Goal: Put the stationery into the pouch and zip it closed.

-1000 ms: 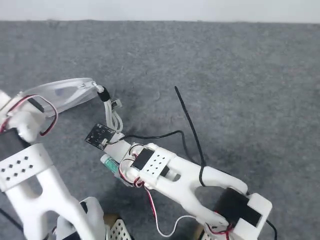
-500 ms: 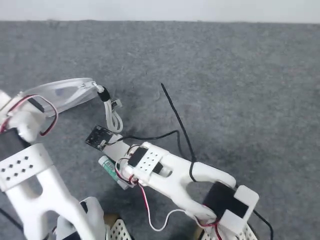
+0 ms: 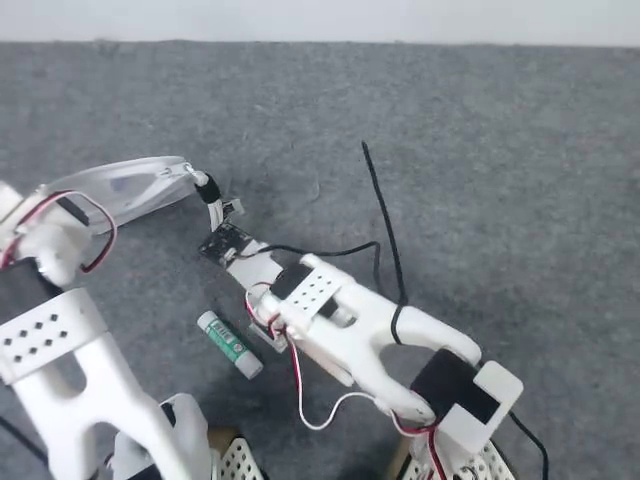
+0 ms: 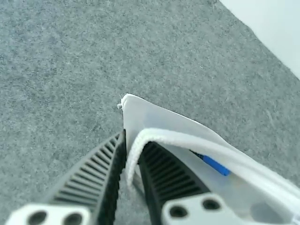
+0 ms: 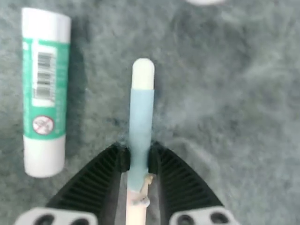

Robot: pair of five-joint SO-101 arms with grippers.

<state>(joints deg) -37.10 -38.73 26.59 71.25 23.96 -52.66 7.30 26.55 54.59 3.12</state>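
**Left pincer** (image 4: 132, 146): closed on the rim of the pouch (image 4: 187, 136), with one finger on each side of the white zip edge. In the high view the pouch (image 3: 130, 188) is held at about 10 o'clock from the picture's centre. A blue item (image 4: 213, 164) shows through its wall.

**Right pincer** (image 5: 139, 152): closed on a slim pale-blue pen (image 5: 141, 108). It is probably a pen, but the view is too soft to be sure. The grip sits on the barrel, and the white tip projects ahead of the fingers.

**Glue stick** (image 3: 229, 344): lies flat on the grey bench (image 3: 480, 150) at about 7 o'clock, apart from the pouch and just beside the right arm. It is not yet in the pouch.

**Handling, by judgement**
- Pouch: thin, soft and light. The mouth is likely to collapse unless it is held at the stiffer zip edge, so the present hold suits it.
- Pen: light, rigid and smooth. It may pivot in a narrow grip, so hold it near mid-barrel.
- Glue stick: light, rigid and round — it will roll if nudged. Take it across the barrel at mid-length, with the fingers square to its axis.
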